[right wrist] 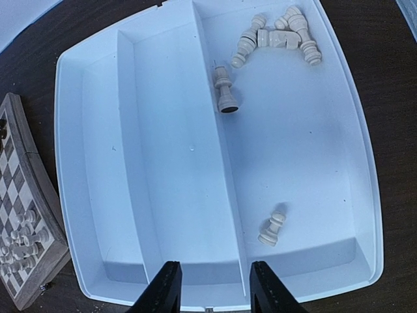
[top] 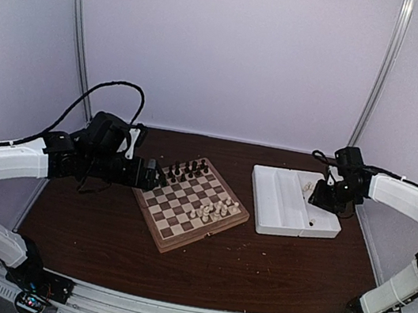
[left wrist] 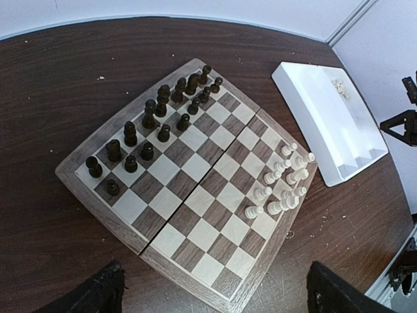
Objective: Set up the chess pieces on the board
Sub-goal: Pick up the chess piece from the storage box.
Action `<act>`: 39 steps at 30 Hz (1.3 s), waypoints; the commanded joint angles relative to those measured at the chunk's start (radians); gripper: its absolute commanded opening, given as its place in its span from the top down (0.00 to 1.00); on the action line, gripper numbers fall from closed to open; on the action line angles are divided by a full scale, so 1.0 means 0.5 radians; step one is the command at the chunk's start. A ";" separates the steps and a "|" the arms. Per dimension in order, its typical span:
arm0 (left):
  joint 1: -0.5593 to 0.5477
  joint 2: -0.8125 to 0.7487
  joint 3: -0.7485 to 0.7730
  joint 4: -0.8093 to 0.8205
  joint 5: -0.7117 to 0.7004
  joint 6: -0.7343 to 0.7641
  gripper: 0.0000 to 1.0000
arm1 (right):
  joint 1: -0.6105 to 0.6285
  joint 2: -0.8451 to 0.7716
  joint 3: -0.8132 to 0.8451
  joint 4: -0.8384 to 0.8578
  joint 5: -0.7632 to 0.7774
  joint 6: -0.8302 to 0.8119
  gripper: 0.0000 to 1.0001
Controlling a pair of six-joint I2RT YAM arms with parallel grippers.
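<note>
The wooden board (top: 190, 204) lies mid-table, dark pieces (left wrist: 156, 120) along its far side and several cream-white chess pieces (left wrist: 281, 182) clustered at its right edge. More cream pieces lie in the white tray (right wrist: 163, 163): a heap (right wrist: 277, 36) at the far end, one (right wrist: 225, 91) by the divider, and a lone pawn (right wrist: 272, 229) on its side. My right gripper (right wrist: 210, 287) hovers over the tray's near end, jaws part open and empty, the pawn just right of them. My left gripper (left wrist: 212, 293) hangs wide open above the board's near-left corner, holding nothing.
The tray (top: 293, 203) sits right of the board with a gap of dark table between them. Small pale crumbs (left wrist: 326, 215) dot the table near the board's right corner. Grey walls and metal posts enclose the back and sides.
</note>
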 commanded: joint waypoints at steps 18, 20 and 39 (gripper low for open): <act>0.015 0.016 -0.066 -0.055 -0.025 -0.004 0.02 | -0.019 0.238 0.088 -0.079 0.114 0.046 0.60; 0.013 0.008 -0.063 -0.053 -0.039 0.006 0.03 | -0.020 0.203 0.082 -0.088 0.147 0.035 0.59; 0.015 0.008 0.021 -0.037 -0.149 0.127 0.02 | -0.029 0.485 0.270 -0.375 0.278 -0.051 0.49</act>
